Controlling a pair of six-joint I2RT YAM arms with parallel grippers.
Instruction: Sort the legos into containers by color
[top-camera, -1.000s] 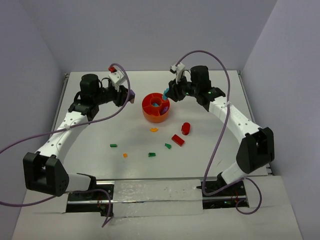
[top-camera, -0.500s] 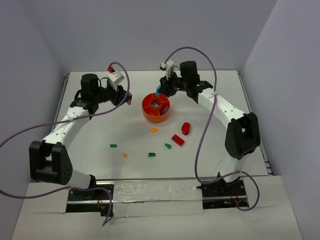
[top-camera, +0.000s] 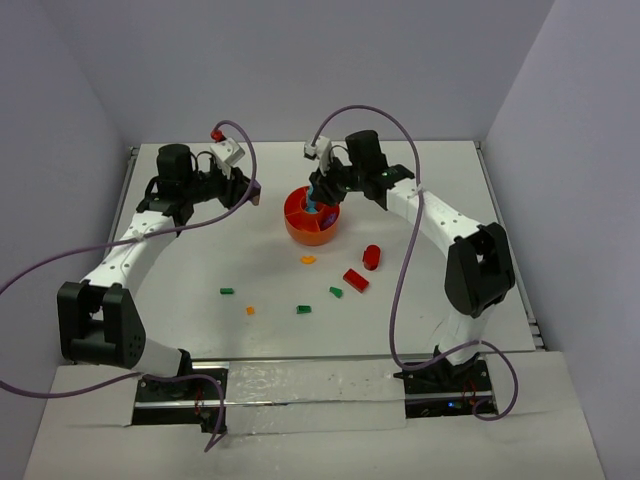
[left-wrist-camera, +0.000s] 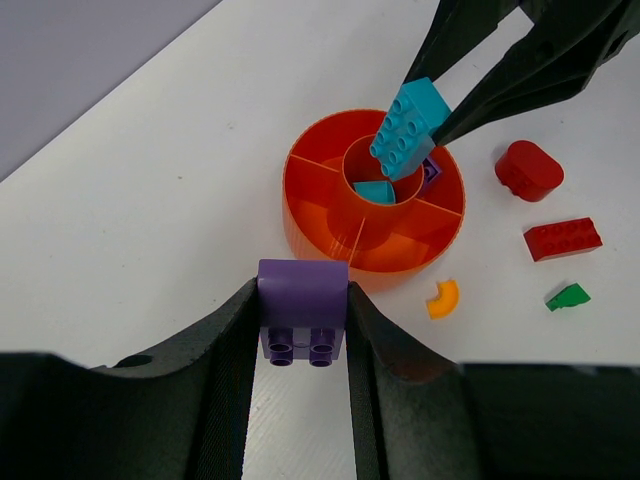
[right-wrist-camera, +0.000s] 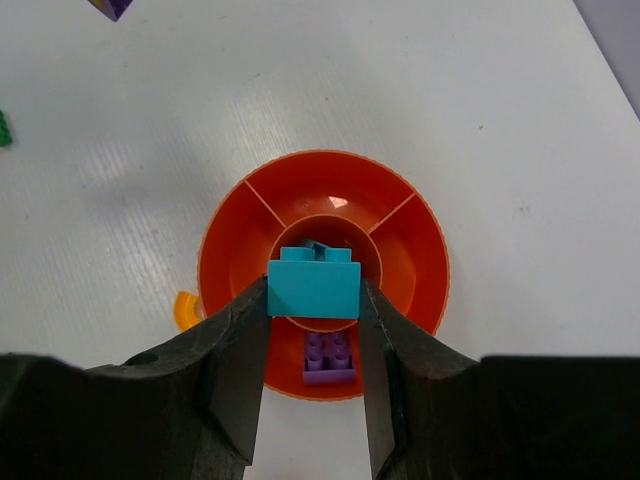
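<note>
Right tool reached bowl, pinching tilted teal block; left tool pinching purple block

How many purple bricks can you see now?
2. One purple brick is clamped in the left tool; a second purple brick lies in a wedge of the orange bowl. Others could be hidden.

We see bright, even light from above on the white table, with only faint, soft shadows. A small glare spot sits inside the orange bowl. Wrist-view foregrounds look dark and slightly soft.
</note>
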